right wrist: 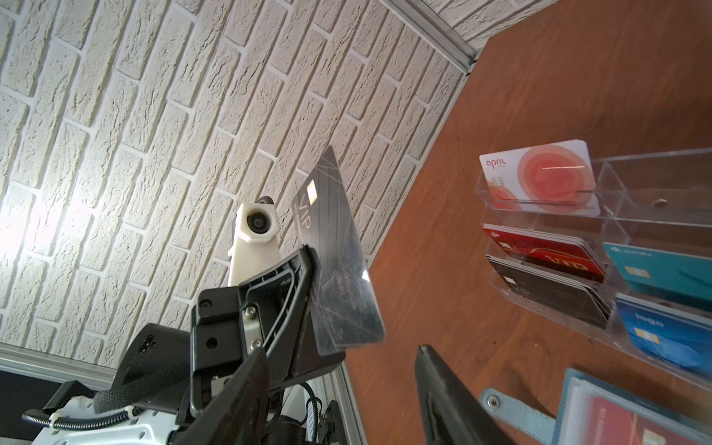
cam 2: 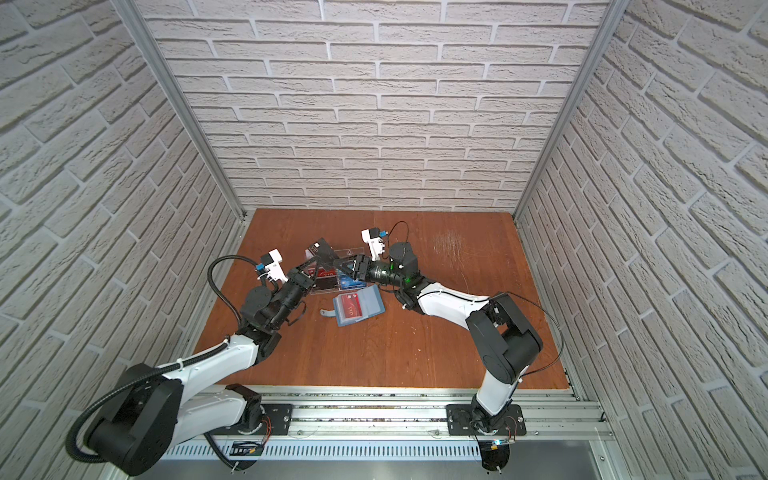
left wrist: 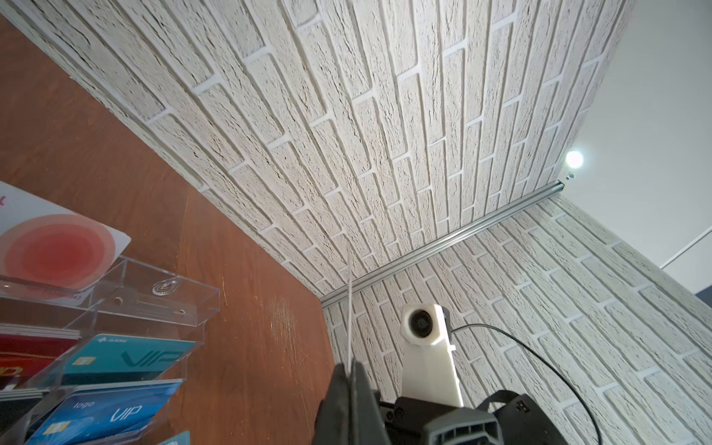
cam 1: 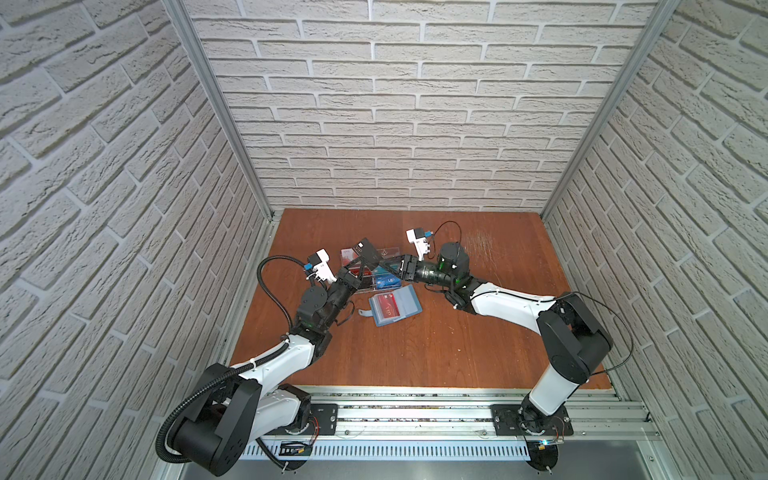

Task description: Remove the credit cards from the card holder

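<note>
1. Where the left gripper (right wrist: pixel 308 254) hangs above the clear rack (right wrist: pixel 616 181), you will find it clamped on a black card (right wrist: pixel 331 239).
2. Note the right gripper (right wrist: pixel 342 350) beside that card: jaws apart, empty.
3. Find the card holder (cam 1: pixel 409 301) open just in front of the rack, red card (cam 1: pixel 386 309) inside.

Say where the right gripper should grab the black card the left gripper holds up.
Probably the free lower right end of the black card, beyond where the left gripper is shut on its long edge. Approach edge-on from the right gripper's side, open jaws straddling the thin edge and closing on its flat faces.
</note>
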Action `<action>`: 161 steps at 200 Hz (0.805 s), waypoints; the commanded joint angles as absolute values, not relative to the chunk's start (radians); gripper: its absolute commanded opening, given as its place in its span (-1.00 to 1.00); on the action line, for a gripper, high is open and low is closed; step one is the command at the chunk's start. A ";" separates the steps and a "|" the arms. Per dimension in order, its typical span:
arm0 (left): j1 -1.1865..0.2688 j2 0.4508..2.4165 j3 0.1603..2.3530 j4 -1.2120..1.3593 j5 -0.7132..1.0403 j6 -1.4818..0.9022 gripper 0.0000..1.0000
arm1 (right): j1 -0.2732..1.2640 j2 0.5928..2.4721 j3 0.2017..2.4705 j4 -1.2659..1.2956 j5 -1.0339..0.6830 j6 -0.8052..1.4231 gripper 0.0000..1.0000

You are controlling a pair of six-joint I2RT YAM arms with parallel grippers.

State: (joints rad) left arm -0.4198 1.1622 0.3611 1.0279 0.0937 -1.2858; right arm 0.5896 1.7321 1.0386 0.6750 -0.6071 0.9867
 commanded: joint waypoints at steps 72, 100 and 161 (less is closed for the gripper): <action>-0.426 1.146 0.330 1.124 0.082 -1.313 -1.00 | 0.600 1.808 1.109 0.791 -0.624 0.985 -0.23; -0.426 1.149 0.328 1.118 0.079 -1.319 -1.00 | 0.600 1.810 1.123 0.792 -0.645 0.983 -0.50; -0.428 1.169 0.353 1.097 0.095 -1.334 -1.00 | 0.601 1.808 1.148 0.746 -0.669 0.964 -0.88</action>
